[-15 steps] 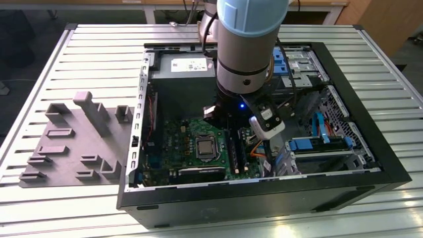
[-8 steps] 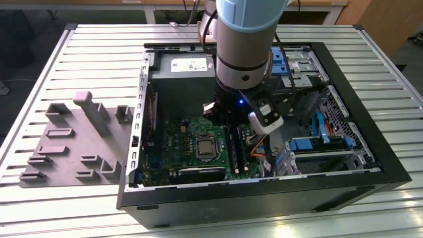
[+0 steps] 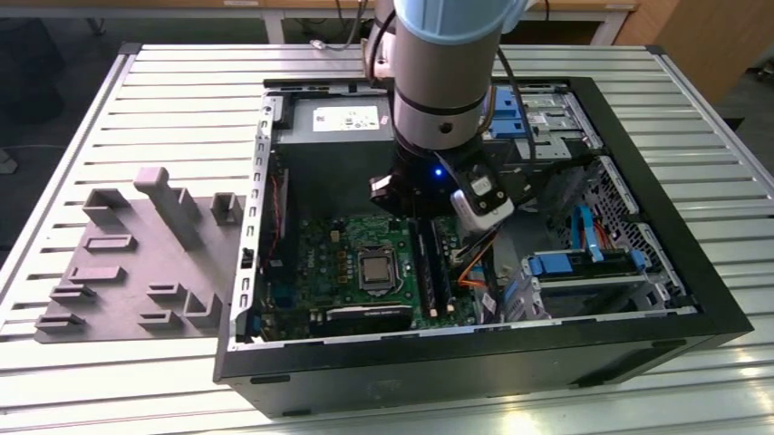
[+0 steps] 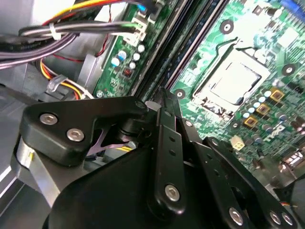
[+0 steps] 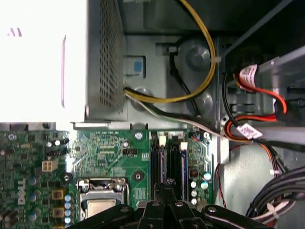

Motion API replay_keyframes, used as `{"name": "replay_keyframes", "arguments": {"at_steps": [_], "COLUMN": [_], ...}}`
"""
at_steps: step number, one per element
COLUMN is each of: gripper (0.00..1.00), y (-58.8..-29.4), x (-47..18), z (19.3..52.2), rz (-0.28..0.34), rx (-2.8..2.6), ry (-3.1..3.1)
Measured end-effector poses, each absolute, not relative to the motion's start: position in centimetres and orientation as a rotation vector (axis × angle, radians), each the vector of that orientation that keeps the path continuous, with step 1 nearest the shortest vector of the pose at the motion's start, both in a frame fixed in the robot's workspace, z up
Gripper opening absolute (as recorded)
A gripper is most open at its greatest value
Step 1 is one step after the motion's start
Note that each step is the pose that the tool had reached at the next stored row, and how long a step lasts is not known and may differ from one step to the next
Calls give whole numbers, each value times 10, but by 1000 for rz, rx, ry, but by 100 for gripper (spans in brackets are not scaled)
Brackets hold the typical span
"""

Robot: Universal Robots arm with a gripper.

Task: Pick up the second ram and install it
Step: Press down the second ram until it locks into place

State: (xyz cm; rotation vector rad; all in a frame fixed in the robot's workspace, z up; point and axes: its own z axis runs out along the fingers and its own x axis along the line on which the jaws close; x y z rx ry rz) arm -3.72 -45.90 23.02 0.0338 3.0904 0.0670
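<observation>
Now the arm reaches down from the top centre of the exterior view into the open computer case (image 3: pixel 677 272), which lies on its side on the slatted metal bench (image 3: pixel 158 100). The hand (image 3: pixel 418 208) hangs over the green motherboard (image 3: pixel 321 258), at the upper end of the long black memory slots (image 3: pixel 432 272), which lie just to the right of the CPU socket (image 3: pixel 377 270) in that frame. In the second wrist view the black fingers (image 4: pixel 164 124) stand close together with their tips meeting over the dark slots (image 4: pixel 167 52); the first wrist view shows the hand (image 5: pixel 167 183) at the bottom centre of the frame, its tips drawn to a narrow point over the slots (image 5: pixel 174 160). Whether the fingers pinch anything I cannot tell. A dark stick appears to sit in one of the slots in the exterior view, but the second ram cannot be made out for certain in any frame. At the left of the exterior view, on the bench beside the case, lies the grey blocky holder tray (image 3: pixel 133 263). Yellow, red and black cables (image 5: pixel 205 62) loop through the case near the silver power supply (image 5: pixel 105 57).
</observation>
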Motion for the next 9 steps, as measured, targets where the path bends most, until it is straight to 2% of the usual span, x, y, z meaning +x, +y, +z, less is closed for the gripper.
{"name": "replay_keyframes", "arguments": {"at_steps": [9], "gripper": [11], "y": [-449], "x": [-36], "z": [230], "rz": [68], "rx": [34], "ry": [3090]}}
